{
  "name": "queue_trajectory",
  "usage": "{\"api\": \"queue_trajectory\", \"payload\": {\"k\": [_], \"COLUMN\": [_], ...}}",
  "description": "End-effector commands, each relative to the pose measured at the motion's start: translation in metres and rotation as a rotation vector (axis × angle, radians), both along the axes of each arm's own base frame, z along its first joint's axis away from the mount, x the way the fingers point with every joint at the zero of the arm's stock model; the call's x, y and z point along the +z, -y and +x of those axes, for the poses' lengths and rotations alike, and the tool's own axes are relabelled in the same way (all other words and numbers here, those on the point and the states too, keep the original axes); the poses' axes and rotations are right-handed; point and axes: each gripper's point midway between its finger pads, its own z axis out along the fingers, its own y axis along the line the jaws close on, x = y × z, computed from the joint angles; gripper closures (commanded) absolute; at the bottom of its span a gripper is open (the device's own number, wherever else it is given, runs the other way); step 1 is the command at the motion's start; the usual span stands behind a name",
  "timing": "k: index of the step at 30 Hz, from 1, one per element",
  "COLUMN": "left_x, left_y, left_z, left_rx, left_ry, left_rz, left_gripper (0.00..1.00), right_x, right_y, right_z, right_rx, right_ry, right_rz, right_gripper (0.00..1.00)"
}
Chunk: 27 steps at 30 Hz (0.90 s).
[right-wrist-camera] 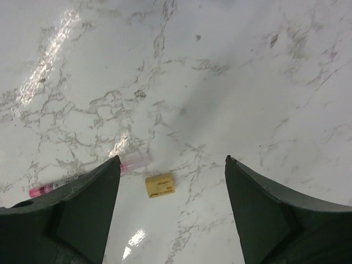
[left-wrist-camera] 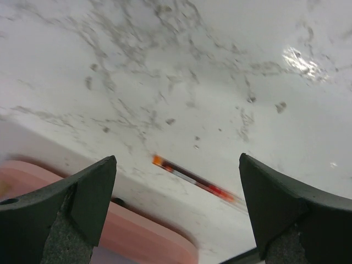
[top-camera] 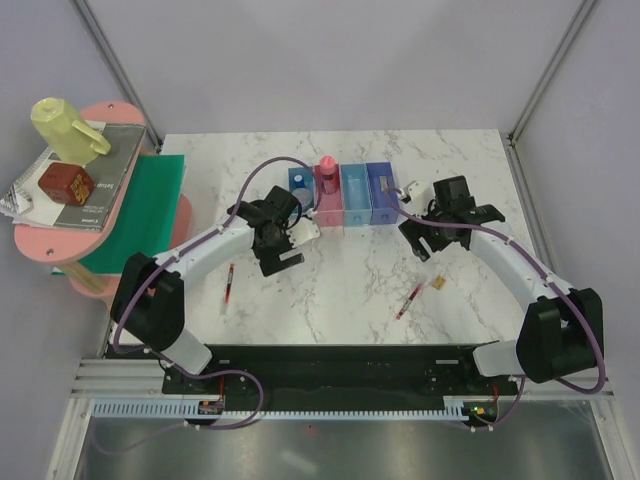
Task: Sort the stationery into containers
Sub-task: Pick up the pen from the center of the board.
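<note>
Picking up what lies loose on the marble worktop (top-camera: 340, 300) looks like the step in hand: three pieces are out, and both arms hang empty over it. The left gripper (left-wrist-camera: 176, 165) has its jaws spread wide with nothing between them, and the right gripper (right-wrist-camera: 173, 162) is the same. At the far side stands the row of containers (top-camera: 355, 220), with a pink glue stick (top-camera: 327, 166) upright in the pink one and a round roll (top-camera: 299, 196) in the blue one. One red pen (top-camera: 229, 288) lies near the left arm, well apart from the bins; the left wrist view shows it slantwise just ahead of the jaws. To take it well, I would turn the wrist so the jaws cross the shaft, descend over its middle, then close. A second red pen (top-camera: 409, 300) lies on the right, and just beside it the tan block (right-wrist-camera: 160, 185) — tiny, so the right jaws should centre on it and come low before closing.
</note>
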Motion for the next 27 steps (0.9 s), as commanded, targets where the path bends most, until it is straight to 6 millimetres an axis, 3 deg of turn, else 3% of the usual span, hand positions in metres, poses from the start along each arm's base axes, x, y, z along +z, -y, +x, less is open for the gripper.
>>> {"api": "queue_trajectory", "payload": {"k": [1, 12, 20, 27], "left_x": [-0.007, -0.026, -0.038, -0.046], "left_y": [-0.016, -0.044, -0.049, -0.055], "left_z": [-0.043, -0.080, -0.080, -0.077], "left_rx": [0.145, 0.224, 0.275, 0.335], "left_ry": [-0.097, -0.140, -0.158, -0.182], "left_rz": [-0.076, -0.118, -0.171, -0.197], "left_gripper": [0.00, 0.00, 0.00, 0.00], "right_x": [-0.007, -0.057, -0.078, -0.087], "right_y": [0.006, 0.043, 0.069, 0.065], "right_z": [-0.016, -0.049, -0.065, -0.071], "right_rx": [-0.050, -0.026, 0.017, 0.060], "right_ry": [-0.036, -0.153, -0.217, -0.246], "right_rz": [-0.004, -0.166, -0.269, -0.249], "right_gripper": [0.17, 0.31, 0.38, 0.37]}}
